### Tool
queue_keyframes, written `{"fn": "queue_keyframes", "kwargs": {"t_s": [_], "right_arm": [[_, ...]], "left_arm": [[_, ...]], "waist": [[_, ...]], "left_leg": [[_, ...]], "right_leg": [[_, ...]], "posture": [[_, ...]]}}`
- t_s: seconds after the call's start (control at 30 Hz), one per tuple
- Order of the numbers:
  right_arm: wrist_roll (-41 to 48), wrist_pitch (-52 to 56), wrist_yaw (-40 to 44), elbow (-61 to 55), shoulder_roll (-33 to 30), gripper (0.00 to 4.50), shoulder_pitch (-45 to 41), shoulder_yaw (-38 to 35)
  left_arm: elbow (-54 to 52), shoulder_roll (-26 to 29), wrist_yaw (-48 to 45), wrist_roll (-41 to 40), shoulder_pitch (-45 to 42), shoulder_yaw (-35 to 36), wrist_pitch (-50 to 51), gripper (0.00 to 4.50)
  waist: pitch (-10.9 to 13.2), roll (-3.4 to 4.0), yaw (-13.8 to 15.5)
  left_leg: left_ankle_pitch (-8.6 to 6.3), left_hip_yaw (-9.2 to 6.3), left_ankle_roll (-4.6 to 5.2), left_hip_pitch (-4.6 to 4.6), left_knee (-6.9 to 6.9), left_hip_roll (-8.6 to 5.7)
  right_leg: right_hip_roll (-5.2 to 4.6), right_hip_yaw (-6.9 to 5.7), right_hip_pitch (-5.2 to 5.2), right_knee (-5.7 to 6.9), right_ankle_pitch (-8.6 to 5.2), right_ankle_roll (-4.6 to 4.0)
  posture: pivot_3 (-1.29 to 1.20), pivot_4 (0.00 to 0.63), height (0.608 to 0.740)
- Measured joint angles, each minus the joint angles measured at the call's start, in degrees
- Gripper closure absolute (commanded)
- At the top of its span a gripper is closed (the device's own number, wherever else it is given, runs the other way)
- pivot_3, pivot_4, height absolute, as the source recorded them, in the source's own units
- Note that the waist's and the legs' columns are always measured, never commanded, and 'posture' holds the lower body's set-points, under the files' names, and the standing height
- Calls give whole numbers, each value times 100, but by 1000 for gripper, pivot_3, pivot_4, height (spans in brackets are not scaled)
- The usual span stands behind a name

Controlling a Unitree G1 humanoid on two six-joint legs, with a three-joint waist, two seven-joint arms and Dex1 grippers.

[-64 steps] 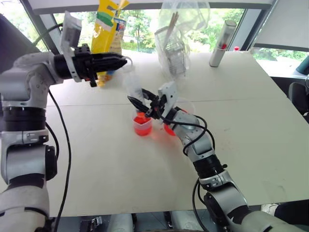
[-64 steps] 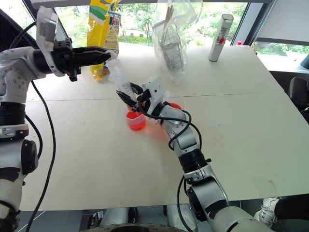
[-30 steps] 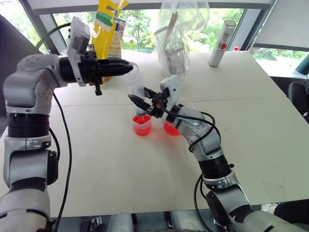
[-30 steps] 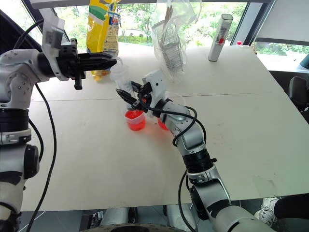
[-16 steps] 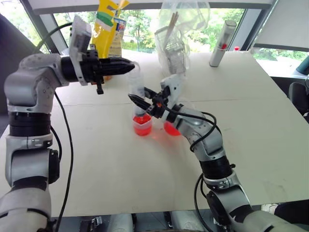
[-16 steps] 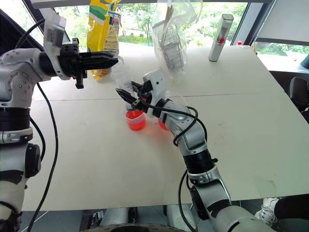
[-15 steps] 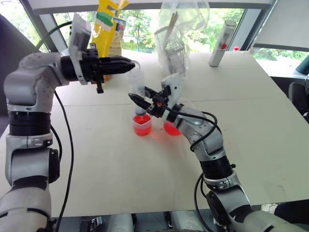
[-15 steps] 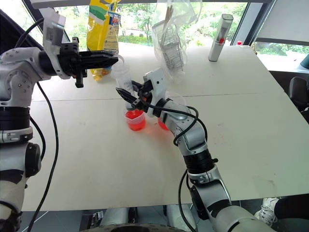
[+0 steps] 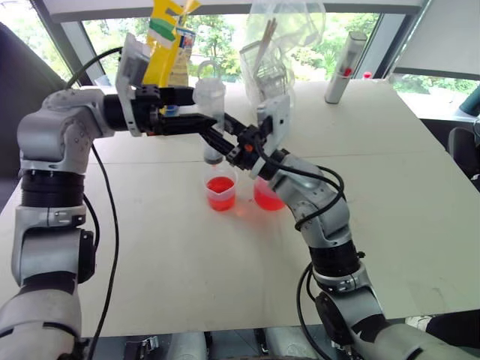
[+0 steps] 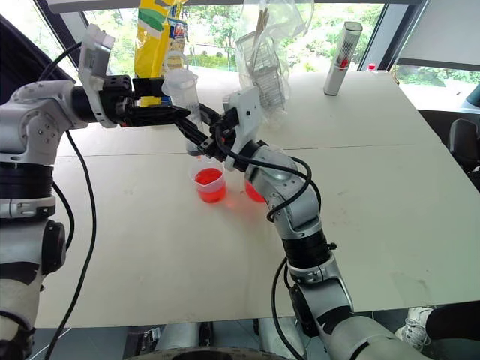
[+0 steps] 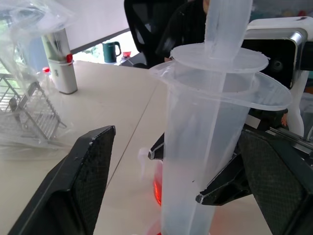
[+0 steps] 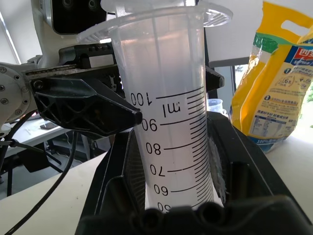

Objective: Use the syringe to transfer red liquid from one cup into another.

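The syringe (image 9: 211,120) stands upright in the air, its tip above the smaller cup (image 9: 220,193), which holds red liquid (image 9: 220,186). My right gripper (image 9: 220,144) is shut on the lower barrel, whose scale marks fill the right wrist view (image 12: 166,122). My left gripper (image 9: 196,109) is open, with one finger (image 11: 83,181) on each side of the barrel just under its flange and touching nothing. The larger cup (image 9: 268,196), also red inside, stands right of the smaller one and is partly hidden by my right forearm.
A yellow bag (image 9: 168,37), a clear plastic bag holding a wire rack (image 9: 273,71) and a grey-white cylinder with a red dot (image 9: 344,67) stand along the table's far edge. A seam (image 9: 390,154) runs across the white table behind the cups.
My left gripper has opened and now straddles the syringe's top. My right gripper has raised the syringe, lifting its tip out of the smaller cup.
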Motion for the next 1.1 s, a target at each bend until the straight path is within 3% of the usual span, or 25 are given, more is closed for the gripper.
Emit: {"fn": "queue_keyframes", "kwargs": {"t_s": [0.17,0.37,0.57,0.73,0.9,1.1], "right_arm": [[74,54,-41,-28,-40,3110,-18,-78],[277,782,-241,-223,-552,3110,-481,-424],[941,3175,-576,-121,-1673,3110,-1856,-1416],[1054,5830,-722,1056,-3020,3110,-3304,-1693],[1132,6656,-642,1664,-3610,3110,-3036,-1152],[1123,6658,-625,2084,-3606,3110,-2149,-726]], "left_arm": [[-140,574,-447,171,353,-132,-143,468],[-445,627,-859,237,842,-506,-163,468],[-494,629,-1006,293,840,-542,-377,468],[-500,535,-1044,354,833,-554,-499,468],[-517,426,-1011,364,833,-554,-643,468],[-518,393,-935,370,833,-548,-770,468]], "waist": [[0,1,3],[0,-2,28],[2,0,22],[2,1,20],[1,0,6],[3,3,11]], "left_leg": [[0,0,0,4,-7,1],[2,-1,-3,-12,6,0],[1,2,-1,-12,-6,-1],[-1,15,2,-13,-18,-2],[-5,16,9,-13,-18,-2],[-5,15,9,-19,-14,-2]], "right_leg": [[1,1,-1,0,-1,-2],[-19,-2,-2,-2,-1,-2],[-18,0,-6,-11,-1,-2],[-16,7,-15,-20,-4,-9],[-3,17,-17,-20,-4,-9],[-2,17,-21,-18,-3,-6]], "posture": [[0,150,739],[0,150,739],[0,150,739],[0,150,739],[0,150,739],[0,150,739]]}}
